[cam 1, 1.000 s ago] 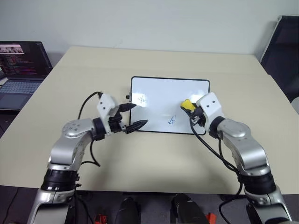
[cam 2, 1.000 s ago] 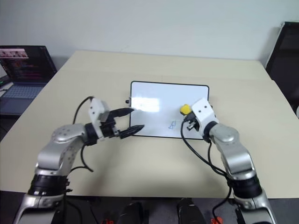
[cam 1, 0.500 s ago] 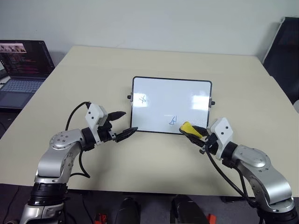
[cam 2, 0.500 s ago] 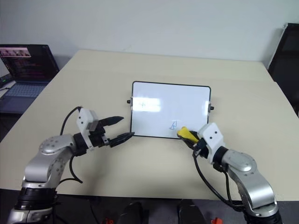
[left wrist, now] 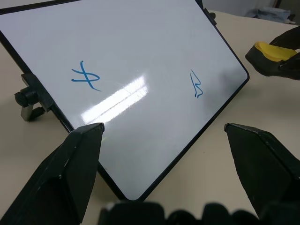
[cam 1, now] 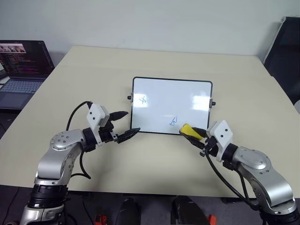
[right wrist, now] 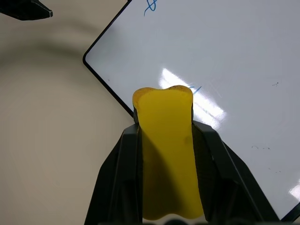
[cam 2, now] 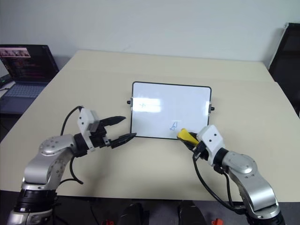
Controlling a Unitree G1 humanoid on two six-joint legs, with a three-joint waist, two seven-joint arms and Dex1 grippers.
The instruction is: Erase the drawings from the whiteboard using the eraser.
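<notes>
The eraser point(right wrist: 168, 154) was clamped lengthwise between the right gripper's point(cam 1: 194, 135) two fingers at the whiteboard's point(cam 1: 171, 105) near edge, towards its right corner, its long axis running along the fingers and its free end pointing over the board. The left gripper point(cam 1: 125, 125) stood with fingers apart and nothing between them, just off the board's near left corner on the table point(cam 1: 154, 61). Two drawings point(left wrist: 86, 77) showed plainly in the left wrist view, whereas the right wrist view showed the eraser's tip covering part of one.

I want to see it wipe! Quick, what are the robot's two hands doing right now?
Left gripper: fingers open, holding nothing, beside the whiteboard.
Right gripper: fingers shut on the yellow eraser, at the board's near edge.
</notes>
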